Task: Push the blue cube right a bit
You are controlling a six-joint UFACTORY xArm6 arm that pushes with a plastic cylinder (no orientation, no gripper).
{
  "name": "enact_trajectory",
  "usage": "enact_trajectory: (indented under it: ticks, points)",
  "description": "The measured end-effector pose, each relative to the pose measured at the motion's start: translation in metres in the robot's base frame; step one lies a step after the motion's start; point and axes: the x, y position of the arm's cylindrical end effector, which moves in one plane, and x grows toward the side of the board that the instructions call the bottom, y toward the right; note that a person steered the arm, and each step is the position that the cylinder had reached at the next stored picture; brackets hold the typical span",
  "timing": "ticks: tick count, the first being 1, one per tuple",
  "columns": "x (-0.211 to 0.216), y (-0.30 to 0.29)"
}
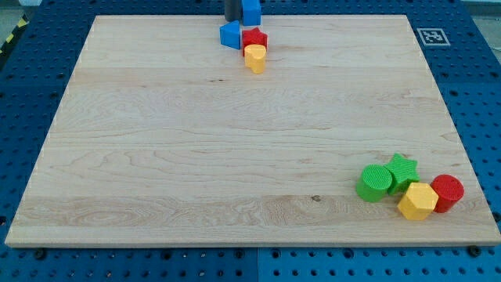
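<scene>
My tip (pixel 232 19), the lower end of the straight dark rod, stands at the view's top edge of the pale wooden table (pixel 196 157), and there is no claw on this arm, so nothing spreads, presses together or pinches. Touching the tip on the view's right is the blue plastic cube (pixel 251 10), partly cut off by the top of the frame. Just below the tip, toward the view's bottom, sits a second blue block (pixel 230 34), angular, its exact shape hard to make out. To the lower right of the tip, against that block, lies a red star-shaped block (pixel 254 37), and directly beneath the star, touching it, a small yellow heart-shaped block (pixel 255 58). Far from the tip, in the table's corner at the view's bottom right, four blocks huddle together: a green cylinder (pixel 376 183), a green star (pixel 402 170) beside it on the right, a yellow hexagonal block (pixel 417 202) lowest in the group, and a red cylinder (pixel 448 193) on the outer right. A black-and-white square marker (pixel 431 36) is fixed at the table's top right corner, well apart from the tip.
</scene>
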Motion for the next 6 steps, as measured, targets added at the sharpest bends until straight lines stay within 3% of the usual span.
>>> enact_trajectory:
  ticks: [6]
  points:
    - [0.0,0.038]
